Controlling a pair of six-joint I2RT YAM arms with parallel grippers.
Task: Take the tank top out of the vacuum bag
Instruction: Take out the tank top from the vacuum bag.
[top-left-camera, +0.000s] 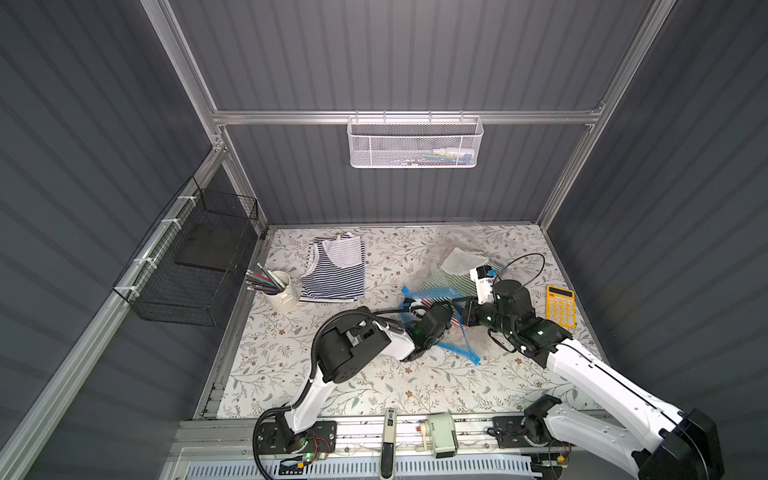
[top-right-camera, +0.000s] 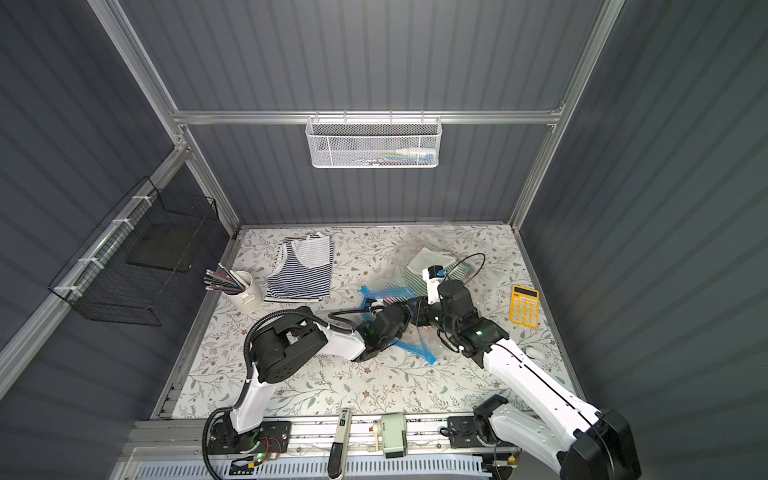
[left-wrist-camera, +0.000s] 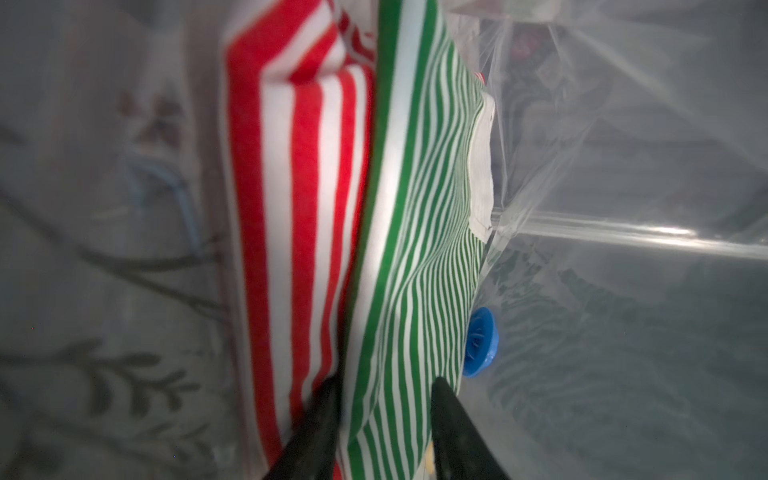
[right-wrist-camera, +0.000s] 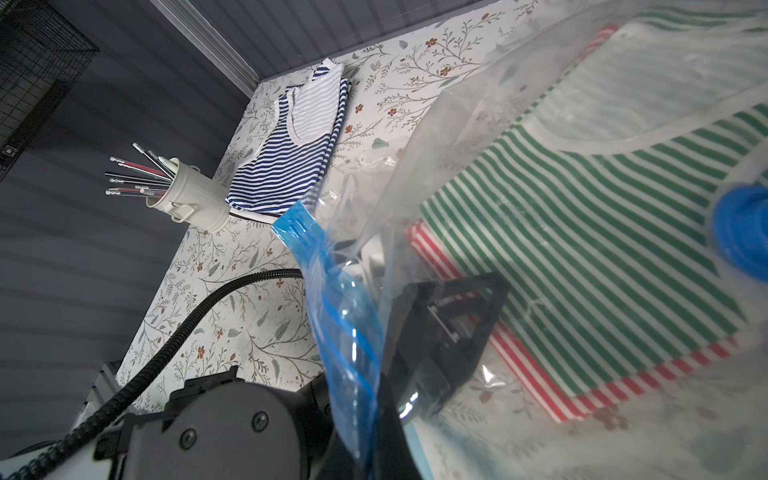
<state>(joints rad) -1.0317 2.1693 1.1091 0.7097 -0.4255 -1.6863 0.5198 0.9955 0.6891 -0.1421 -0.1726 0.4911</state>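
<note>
The clear vacuum bag (top-left-camera: 432, 259) lies right of the table's middle, its mouth facing me. Inside it, a green-striped tank top (left-wrist-camera: 415, 249) rests on a red-striped one (left-wrist-camera: 299, 208). My left gripper (left-wrist-camera: 386, 382) reaches in through the mouth and is part open around the near edge of the green-striped tank top (right-wrist-camera: 582, 232). One finger sits between the two tops. My right gripper (right-wrist-camera: 370, 453) is shut on the bag's blue zip strip (right-wrist-camera: 345, 332) and holds that edge up. The round blue valve cap (left-wrist-camera: 480, 340) sits on the upper film.
A navy-striped tank top (top-left-camera: 332, 270) lies flat at the back left, outside the bag. A cup of pencils (top-left-camera: 280, 289) stands left of it, a yellow calculator (top-left-camera: 560, 307) at the right. A black wire basket (top-left-camera: 187, 266) hangs on the left wall.
</note>
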